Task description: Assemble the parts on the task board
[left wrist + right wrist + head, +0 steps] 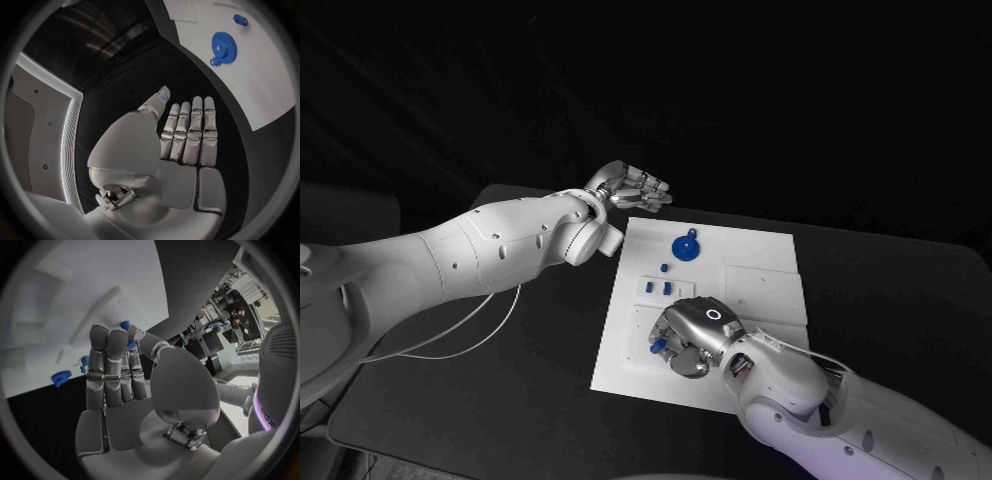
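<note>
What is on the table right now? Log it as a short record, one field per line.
task board: white plate in the middle of the black table
blue gear: lies on the board's far end
small blue parts: two side by side on the board, nearer than the gear
left hand: beyond the board's far left corner, fingers straight and together, holding nothing
right hand: over the board's near part, a small blue part at its fingertips; it grips the part

Left hand [629, 188] flat, fingers [195, 130] straight together, right hand [692, 336] lowered, pinching
</note>
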Tool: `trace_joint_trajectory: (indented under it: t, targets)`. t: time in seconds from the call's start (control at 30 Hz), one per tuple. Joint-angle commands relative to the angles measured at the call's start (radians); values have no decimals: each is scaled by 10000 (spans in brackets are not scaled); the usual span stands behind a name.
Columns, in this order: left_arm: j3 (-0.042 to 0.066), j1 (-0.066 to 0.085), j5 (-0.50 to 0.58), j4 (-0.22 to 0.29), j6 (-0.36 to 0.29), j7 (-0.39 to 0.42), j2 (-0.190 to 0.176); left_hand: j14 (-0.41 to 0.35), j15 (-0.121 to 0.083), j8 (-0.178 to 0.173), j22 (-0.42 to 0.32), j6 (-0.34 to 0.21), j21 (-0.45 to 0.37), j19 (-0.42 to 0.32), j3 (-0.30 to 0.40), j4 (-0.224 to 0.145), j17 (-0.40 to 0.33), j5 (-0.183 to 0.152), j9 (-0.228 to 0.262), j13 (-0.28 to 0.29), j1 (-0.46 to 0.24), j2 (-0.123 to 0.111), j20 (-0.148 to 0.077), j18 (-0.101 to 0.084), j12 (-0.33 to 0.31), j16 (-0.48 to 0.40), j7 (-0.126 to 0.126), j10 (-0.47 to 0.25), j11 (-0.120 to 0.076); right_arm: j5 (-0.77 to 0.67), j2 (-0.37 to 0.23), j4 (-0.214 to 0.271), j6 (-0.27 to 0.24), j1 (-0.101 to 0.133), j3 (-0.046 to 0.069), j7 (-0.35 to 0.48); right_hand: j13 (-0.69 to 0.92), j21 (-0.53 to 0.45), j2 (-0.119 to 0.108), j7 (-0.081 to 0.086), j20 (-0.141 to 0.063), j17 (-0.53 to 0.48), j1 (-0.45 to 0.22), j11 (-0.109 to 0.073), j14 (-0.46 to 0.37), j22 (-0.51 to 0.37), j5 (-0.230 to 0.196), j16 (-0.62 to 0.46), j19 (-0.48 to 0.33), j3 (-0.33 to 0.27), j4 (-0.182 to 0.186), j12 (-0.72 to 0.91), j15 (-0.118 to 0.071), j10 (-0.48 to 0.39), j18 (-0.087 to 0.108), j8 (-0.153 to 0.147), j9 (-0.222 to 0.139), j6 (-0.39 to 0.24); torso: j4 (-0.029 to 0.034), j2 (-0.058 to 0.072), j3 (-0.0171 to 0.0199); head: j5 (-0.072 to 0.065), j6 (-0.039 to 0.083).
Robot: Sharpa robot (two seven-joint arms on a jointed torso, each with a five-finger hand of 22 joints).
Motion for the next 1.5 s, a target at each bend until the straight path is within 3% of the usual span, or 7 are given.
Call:
trace_joint_trajectory:
  t: [0.03,0.37,0.67,0.8,1.23,1.43,1.5]
  targets:
    - [10,4,50,8,107,93,31,-38,12,9,-11,-42,51,-19,-4,-40,0,53,-11,-9,-36,99,37,-128,-1,-34,25,-64,-6,-284,54,-5,306,5,-85,-48,5,3,35,24,-50,15,-57,-344,7,33,60,-26,311,81,-1,15,-49,436,98,47,-2,77,4,3,-10,-9,-13]
    - [10,4,51,14,114,89,27,-41,14,9,-12,-47,50,-22,-10,-51,0,52,-11,-9,-47,103,39,-128,-1,-34,26,-69,-4,-151,126,-76,314,43,-237,46,-19,-189,-63,85,-21,-36,-199,-284,-27,26,74,-99,260,120,20,-3,-12,202,91,24,-79,-101,-2,2,-2,-1,-5]
    - [10,4,55,13,122,82,15,-46,17,9,-13,-58,48,-26,-20,-71,0,50,-11,-9,-68,112,42,-127,-2,-34,29,-79,-1,330,91,-123,-91,51,-279,254,-74,-537,-770,386,398,-245,-654,327,-140,-232,384,-131,199,-997,256,-7,403,-1902,355,23,-218,-1420,-8,4,12,4,-7]
    - [10,4,56,17,133,77,6,-46,17,9,-13,-58,48,-26,-20,-71,0,50,-11,-9,-68,112,42,-127,-2,-34,29,-79,-1,441,60,-127,-324,51,-284,316,-74,-886,-733,291,567,-556,-170,452,-241,-610,306,-163,262,-2249,416,-4,508,-2531,552,25,-222,-1788,-3,8,16,2,-24]
    - [10,4,58,36,184,41,-38,-46,17,9,-13,-58,48,-26,-20,-71,0,50,-11,-9,-68,112,42,-127,-2,-34,29,-79,-1,865,-312,317,-1624,49,-277,488,-78,-1217,-1193,105,733,-1037,496,685,-336,-1231,263,-128,370,-3498,1516,64,675,-3513,674,23,-234,-2973,-5,0,10,-110,0]
    - [10,4,68,28,185,45,-61,-46,17,9,-13,-58,48,-26,-20,-71,0,50,-11,-9,-68,112,42,-127,-2,-34,29,-79,-1,1901,-851,744,-2215,51,15,675,-83,-1100,-1047,169,690,-1084,350,578,-289,-1372,235,-89,385,-3573,1853,97,610,-3166,639,28,-228,-2736,-27,-17,-2,-278,142]
    - [9,4,76,23,187,55,-82,-46,17,9,-13,-58,48,-26,-20,-71,0,50,-11,-9,-68,112,42,-127,-2,-34,29,-79,-1,2768,-1123,811,-2302,52,278,742,-96,-911,-717,407,541,-1052,141,326,-157,-1325,179,-12,415,-3274,1840,258,441,-2118,488,19,-234,-2357,-40,-36,-9,-360,193]
